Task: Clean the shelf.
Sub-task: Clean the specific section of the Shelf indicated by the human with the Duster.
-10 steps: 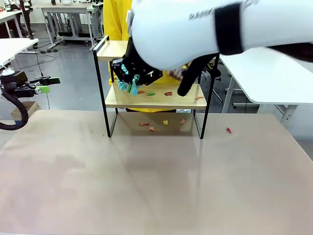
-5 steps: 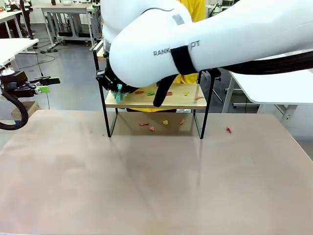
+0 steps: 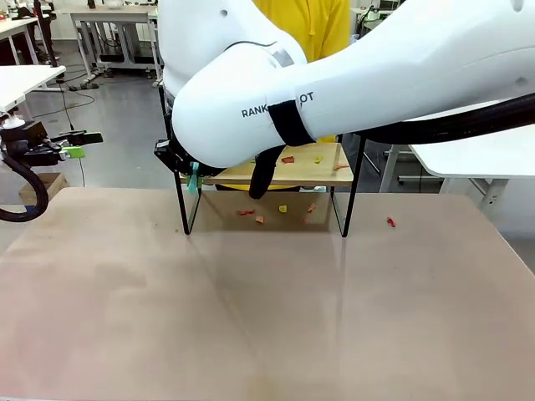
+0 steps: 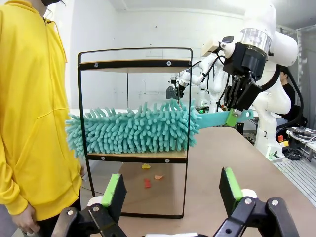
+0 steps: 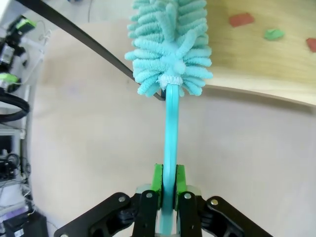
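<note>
Right claw (image 5: 168, 178) swung leftward, pinching duster (image 4: 133, 131); left claw (image 4: 172, 190) spread; black-framed shelf (image 4: 133, 64), wooden board bears scraps (image 3: 288, 159), probably paper.

The right arm (image 3: 359, 75) is reaching across the middle, its white forearm and wrist passing close before the front camera. The right gripper (image 5: 168, 174) is pinching a thin duster handle (image 5: 170, 128) between its green pads (image 5: 157, 177), jaws almost together, the handle running straight out ahead of the fingertips. The left gripper (image 4: 172, 181) is holding its fingers (image 4: 114, 195) spread wide, pads facing each other across an open gap
</note>
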Robot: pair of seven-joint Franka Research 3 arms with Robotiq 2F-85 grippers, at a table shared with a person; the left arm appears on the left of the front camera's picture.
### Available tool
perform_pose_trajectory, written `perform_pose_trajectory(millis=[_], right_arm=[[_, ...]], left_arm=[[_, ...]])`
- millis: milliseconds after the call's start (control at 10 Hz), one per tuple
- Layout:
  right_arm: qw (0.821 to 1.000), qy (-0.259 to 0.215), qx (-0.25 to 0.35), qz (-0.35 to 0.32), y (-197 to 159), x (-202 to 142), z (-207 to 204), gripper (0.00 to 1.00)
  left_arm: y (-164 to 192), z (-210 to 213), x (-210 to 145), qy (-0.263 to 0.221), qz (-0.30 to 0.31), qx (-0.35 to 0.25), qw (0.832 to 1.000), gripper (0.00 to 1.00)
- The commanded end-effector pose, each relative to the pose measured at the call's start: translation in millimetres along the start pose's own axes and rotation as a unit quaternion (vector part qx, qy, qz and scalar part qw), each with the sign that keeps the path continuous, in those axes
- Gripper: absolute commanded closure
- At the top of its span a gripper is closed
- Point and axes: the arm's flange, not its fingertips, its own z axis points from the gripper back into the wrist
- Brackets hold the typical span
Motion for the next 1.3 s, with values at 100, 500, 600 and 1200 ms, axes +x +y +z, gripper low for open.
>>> perform_pose_trajectory(millis=[100,500,600,1200], right_arm=[[1.0,0.001,-0.004,-0.002,-2,1,0,0.87],[0.999,0.026,-0.005,-0.022,-38,-8,-1,0.87],[0.999,0.041,-0.008,-0.022,-55,-12,-5,0.87],[0.995,0.043,0.013,-0.094,-218,-36,42,0.87]], left_arm=[[-2,-1,2,-0.001,-0.005,0.001,1.0,0.0],[-2,-1,2,-0.001,-0.005,0.001,1.0,0.0],[-2,-1,2,-0.001,-0.005,0.001,1.0,0.0],[-2,-1,2,-0.001,-0.005,0.001,1.0,0.0]])
